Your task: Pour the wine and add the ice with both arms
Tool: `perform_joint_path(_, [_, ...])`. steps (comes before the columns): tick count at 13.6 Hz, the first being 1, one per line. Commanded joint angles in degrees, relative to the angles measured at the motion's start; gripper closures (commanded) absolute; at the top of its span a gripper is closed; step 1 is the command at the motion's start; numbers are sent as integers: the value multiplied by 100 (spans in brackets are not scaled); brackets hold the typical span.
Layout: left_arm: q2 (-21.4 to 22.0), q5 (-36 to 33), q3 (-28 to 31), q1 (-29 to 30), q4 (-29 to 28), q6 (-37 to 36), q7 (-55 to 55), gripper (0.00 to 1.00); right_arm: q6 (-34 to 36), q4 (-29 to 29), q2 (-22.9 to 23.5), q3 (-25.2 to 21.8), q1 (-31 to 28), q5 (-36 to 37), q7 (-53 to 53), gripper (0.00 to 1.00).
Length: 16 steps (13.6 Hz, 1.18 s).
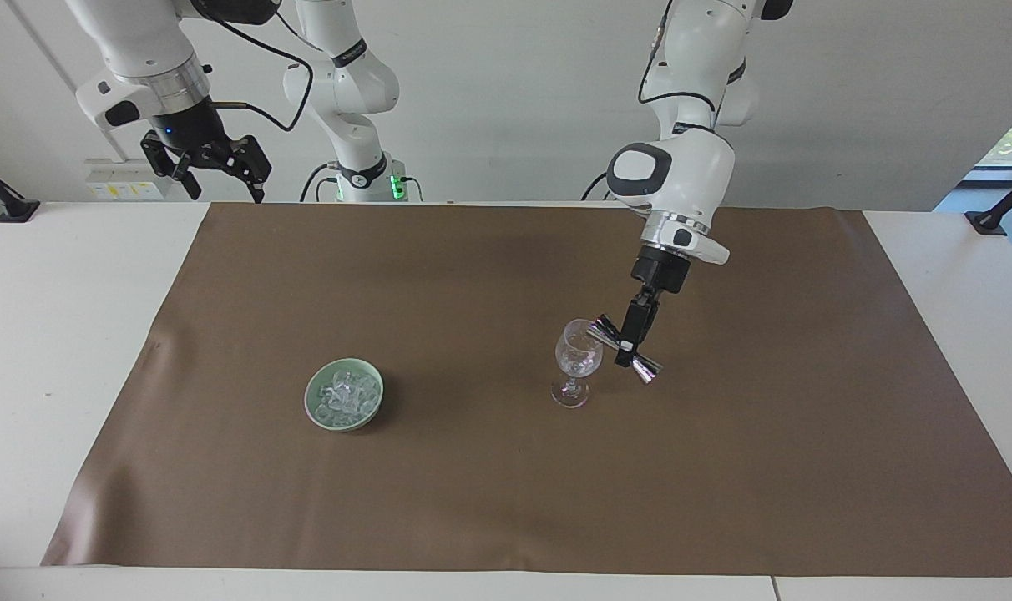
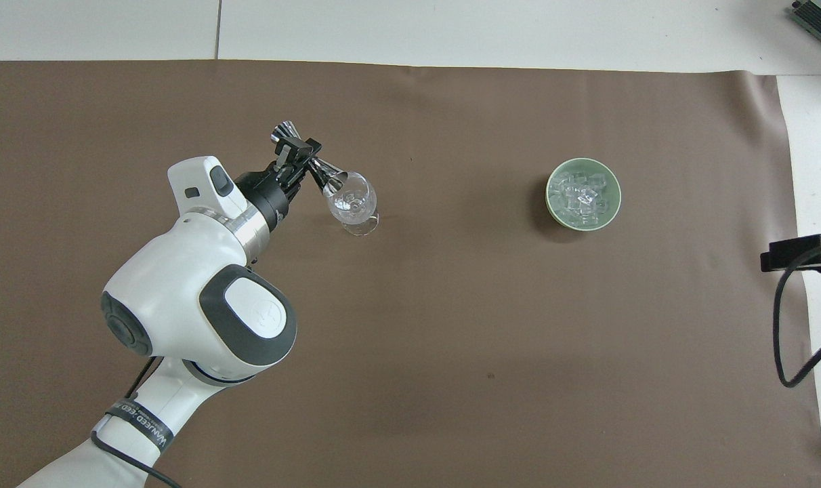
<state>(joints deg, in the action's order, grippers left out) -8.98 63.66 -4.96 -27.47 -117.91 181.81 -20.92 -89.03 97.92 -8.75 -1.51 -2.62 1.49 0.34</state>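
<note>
Left gripper (image 1: 627, 344) clamped on jigger (image 1: 625, 349) at its waist, tilted over glass (image 1: 577, 361). Right gripper (image 1: 218, 171) spread wide, waiting, raised at table edge. Ice (image 1: 345, 395) in bowl (image 1: 311, 402), toward right arm's end. Probably light, slick, hard; best pinched across flat faces, one cube.

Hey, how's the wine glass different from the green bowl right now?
The wine glass is clear and stands tall on a stem; the green bowl is opaque, low and wide. The bowl holds a heap of ice; what the glass holds cannot be told. The left tool tips a metal jigger at the glass's rim, while nothing is at the bowl; the right tool waits, open. Both stand upright on the brown mat.
</note>
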Motion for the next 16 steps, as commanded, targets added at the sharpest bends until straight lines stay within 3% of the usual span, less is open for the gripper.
perform_joint_path(1, [-59,-55,91,-127,66,135,36,100,-89,8,-12,19,-28,-79,124,0])
perform_joint_path(16, [-183,-73,109,-100,242,126,106,100,-370,60,-21,28,-19,-289,335,0])
